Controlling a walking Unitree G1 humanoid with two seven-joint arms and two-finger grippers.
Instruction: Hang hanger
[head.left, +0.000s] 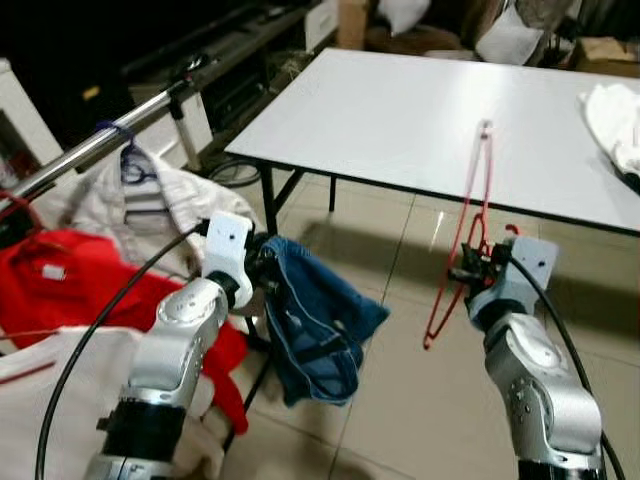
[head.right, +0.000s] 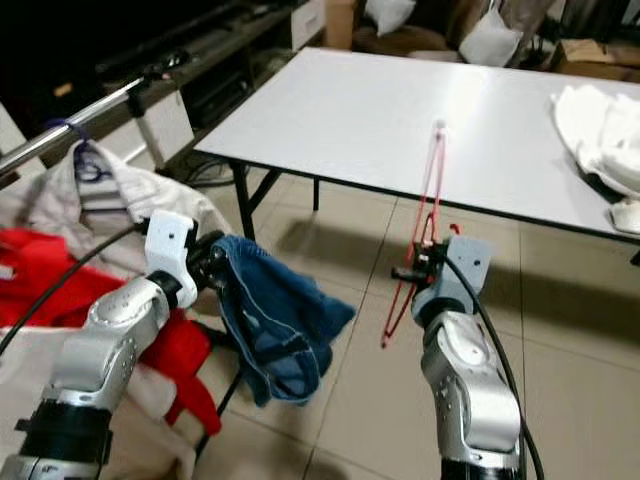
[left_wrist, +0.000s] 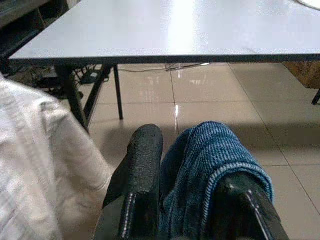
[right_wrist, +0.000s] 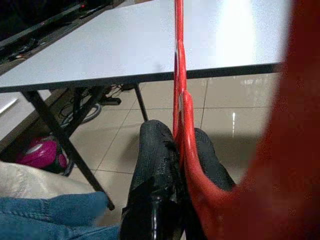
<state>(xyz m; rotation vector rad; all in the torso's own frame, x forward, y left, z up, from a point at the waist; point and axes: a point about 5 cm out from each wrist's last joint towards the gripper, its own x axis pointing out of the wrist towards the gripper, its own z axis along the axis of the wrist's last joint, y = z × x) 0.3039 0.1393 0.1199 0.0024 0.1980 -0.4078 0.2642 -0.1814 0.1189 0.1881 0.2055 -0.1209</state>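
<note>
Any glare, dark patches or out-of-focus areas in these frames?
Left eye view: upper left corner is near black; the white table is bright but readable. Left wrist view: strong glare on the tabletop, blue garment sharp. Right wrist view: the red hanger is sharp at the fingers, but its near part is a blurred red mass at right.

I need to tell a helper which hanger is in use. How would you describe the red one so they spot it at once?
Start at the white table, then look just in front of its near edge, above the tiled floor. There the right hand grips a thin red hanger, held upright and bare. Unlike the hangers on the rail to the left, it carries no clothing.
</note>
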